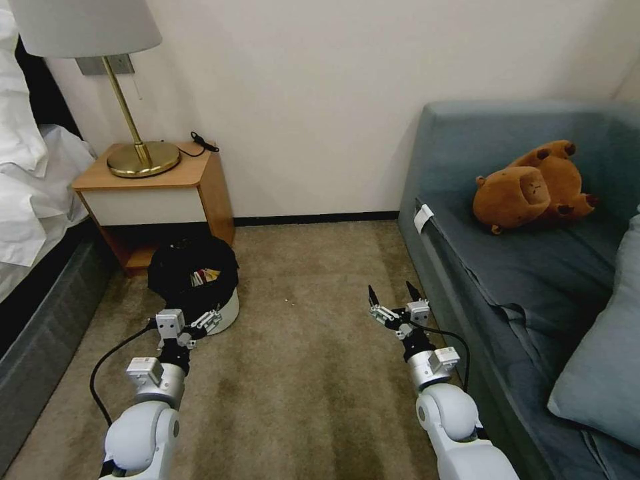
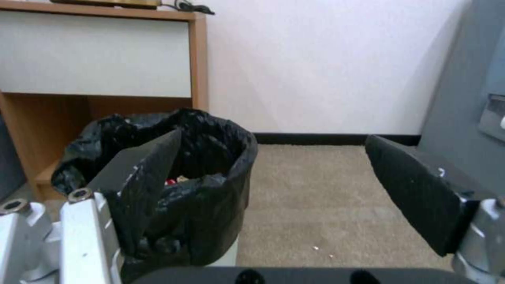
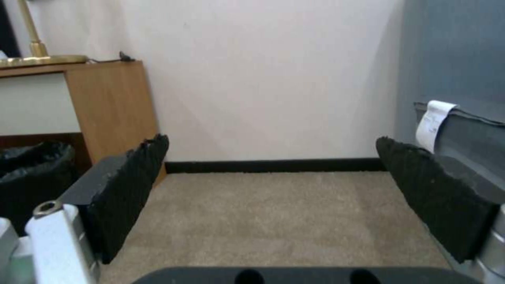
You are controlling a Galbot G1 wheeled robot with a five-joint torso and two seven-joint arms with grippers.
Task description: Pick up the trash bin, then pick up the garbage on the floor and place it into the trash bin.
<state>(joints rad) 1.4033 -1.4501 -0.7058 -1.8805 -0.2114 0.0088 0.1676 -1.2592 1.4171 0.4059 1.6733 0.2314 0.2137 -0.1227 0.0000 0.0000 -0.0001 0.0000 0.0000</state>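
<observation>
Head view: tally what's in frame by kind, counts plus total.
Grippers: 2, left gripper open at the trash bin, right gripper open above the carpet
Bins: 1, trash bin with litter inside
Furniture: 3, nightstand, sofa, bed
Lamps: 1, lamp
Plush toys: 1, plush toy
Cushions: 1, cushion
Total: 9

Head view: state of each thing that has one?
trash bin: upright on the carpet, black bag over rim, litter inside
left tool: open, at the bin's near side, not gripping
right tool: open, empty, above the carpet beside the sofa
plush toy: lying on the sofa
lamp: standing on the nightstand
</observation>
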